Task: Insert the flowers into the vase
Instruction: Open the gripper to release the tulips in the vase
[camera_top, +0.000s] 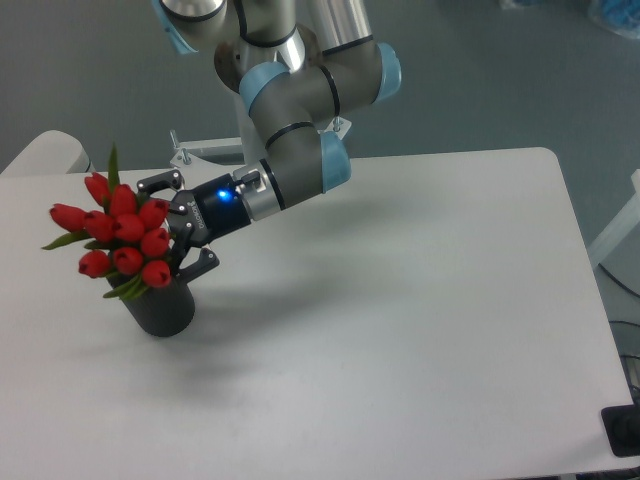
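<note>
The flowers (120, 238), a bunch of red tulip buds with green leaves, lean to the left over the vase (160, 308). Their stems run down into its top hole and are mostly hidden by the buds. The vase is a matte black cylinder standing on the left part of the white table (400, 300). My gripper (176, 226) comes in from the right, level with the bunch's right side. Its fingers are spread wide, one finger (157, 182) above the buds and the other (203, 264) just over the vase's right rim. It stands open, and I see nothing clamped between the fingers.
The arm's grey and light-blue links (295, 110) rise from the table's back edge behind the gripper. A metal bracket (190, 152) sits at the back edge. A dark object (624, 432) lies off the table's front right corner.
</note>
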